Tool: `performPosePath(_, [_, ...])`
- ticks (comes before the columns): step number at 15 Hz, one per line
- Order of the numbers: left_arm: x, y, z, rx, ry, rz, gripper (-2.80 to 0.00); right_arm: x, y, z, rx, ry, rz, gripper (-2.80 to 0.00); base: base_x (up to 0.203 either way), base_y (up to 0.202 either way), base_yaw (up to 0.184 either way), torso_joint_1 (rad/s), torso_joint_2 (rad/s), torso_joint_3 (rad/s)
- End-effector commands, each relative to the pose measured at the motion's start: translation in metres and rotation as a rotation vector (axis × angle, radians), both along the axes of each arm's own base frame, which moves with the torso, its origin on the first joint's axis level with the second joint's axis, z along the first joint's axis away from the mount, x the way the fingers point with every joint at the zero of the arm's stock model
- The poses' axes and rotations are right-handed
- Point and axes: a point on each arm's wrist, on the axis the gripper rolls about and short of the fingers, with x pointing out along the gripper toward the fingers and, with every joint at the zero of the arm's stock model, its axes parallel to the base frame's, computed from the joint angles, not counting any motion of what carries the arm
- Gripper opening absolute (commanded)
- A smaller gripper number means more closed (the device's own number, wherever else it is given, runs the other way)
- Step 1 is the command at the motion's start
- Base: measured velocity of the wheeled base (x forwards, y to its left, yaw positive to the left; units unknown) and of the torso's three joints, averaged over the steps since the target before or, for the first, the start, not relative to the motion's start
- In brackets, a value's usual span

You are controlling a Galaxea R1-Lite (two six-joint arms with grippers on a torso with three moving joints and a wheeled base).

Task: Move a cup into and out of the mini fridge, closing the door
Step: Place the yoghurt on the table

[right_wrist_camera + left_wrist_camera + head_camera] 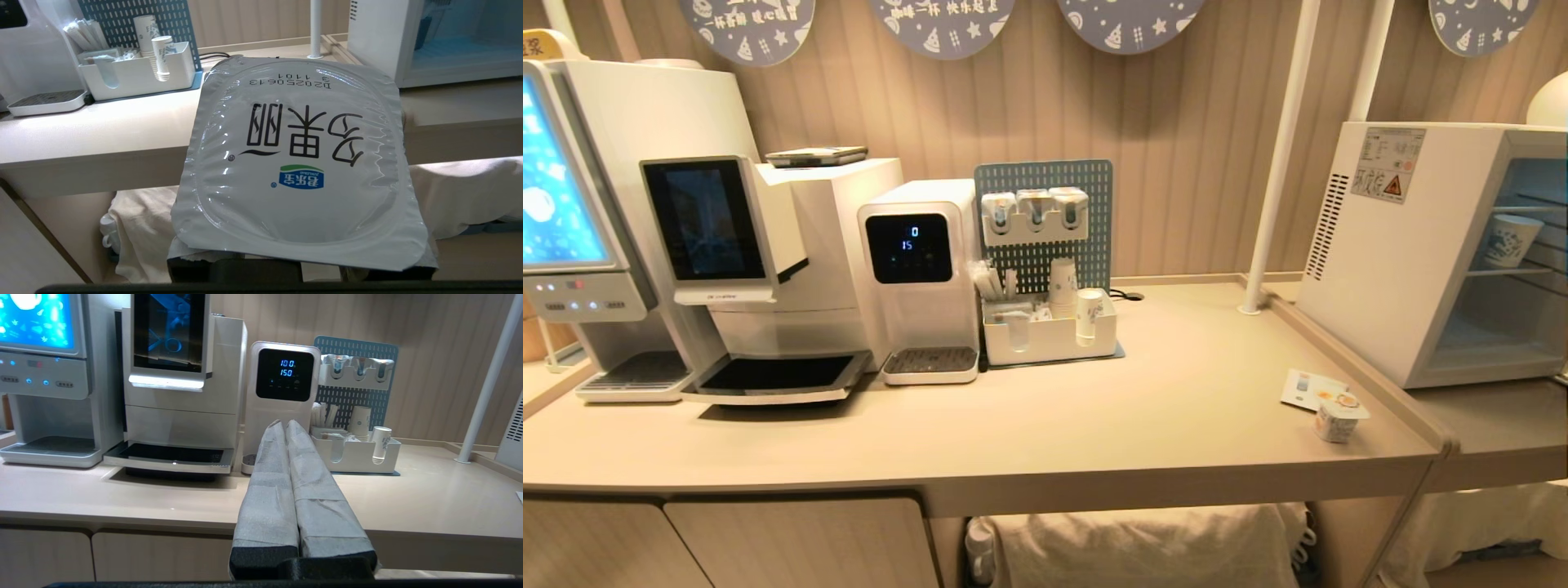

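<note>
A yogurt cup with a white foil lid [300, 163] fills the right wrist view. My right gripper [298, 122] is shut on it, its fingers hidden beneath the lid, held low in front of the counter edge. The white mini fridge [1388, 269] stands at the counter's far right, with wire shelves and a paper cup [1511, 239] visible inside. I cannot tell whether the door is across its front. A second small yogurt cup [1339, 418] sits on the counter near the fridge. My left gripper [284, 424] is shut and empty, before the counter. Neither arm shows in the head view.
Coffee machines [727, 269] and a water dispenser [919, 269] line the counter's back left. A white organizer with paper cups [1049, 335] stands beside them. A white pole [1278, 155] rises left of the fridge. A card [1307, 388] lies by the yogurt cup. Cloth [1135, 547] hangs below.
</note>
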Motion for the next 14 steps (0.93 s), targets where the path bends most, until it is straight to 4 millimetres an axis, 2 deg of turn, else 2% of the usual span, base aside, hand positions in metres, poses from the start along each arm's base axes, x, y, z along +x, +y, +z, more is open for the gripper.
performPosePath(1, [0.004, 0.000, -0.011, -0.001, 0.038, 0.001, -2.80, 0.000, 0.000, -0.001, -0.001, 0.002, 0.000, -2.80, 0.000, 0.172, 0.000, 0.002, 0.01, -0.002])
performPosePath(4, [0.004, 0.000, -0.011, -0.002, 0.038, 0.001, -2.80, 0.005, 0.000, 0.007, -0.005, 0.059, 0.006, -2.80, 0.000, 0.058, 0.000, 0.001, 0.00, 0.002])
performPosePath(7, [0.004, 0.000, -0.011, -0.001, 0.038, 0.001, -2.80, 0.033, 0.000, 0.053, 0.078, 0.126, -0.004, -2.80, 0.000, 0.000, 0.000, 0.000, 0.00, 0.000])
performPosePath(9, [0.004, 0.000, -0.011, -0.003, 0.038, 0.001, -2.80, 0.070, 0.000, 0.069, 0.079, 0.202, -0.009, -2.80, 0.000, 0.000, 0.000, 0.000, 0.00, 0.000])
performPosePath(10, [0.004, 0.000, -0.011, -0.003, 0.038, 0.001, -2.80, 0.091, 0.000, 0.071, 0.076, 0.237, -0.007, -2.80, 0.000, 0.000, 0.000, 0.000, 0.00, 0.000])
performPosePath(12, [0.004, 0.000, -0.011, -0.003, 0.038, 0.001, -2.80, 0.138, 0.001, 0.061, 0.072, 0.322, 0.005, -2.80, 0.000, 0.000, 0.000, 0.000, 0.00, 0.000])
performPosePath(14, [0.004, 0.000, -0.011, -0.003, 0.038, 0.001, -2.80, 0.179, 0.005, 0.036, 0.068, 0.391, 0.023, -2.80, 0.000, 0.000, 0.000, 0.000, 0.00, 0.000])
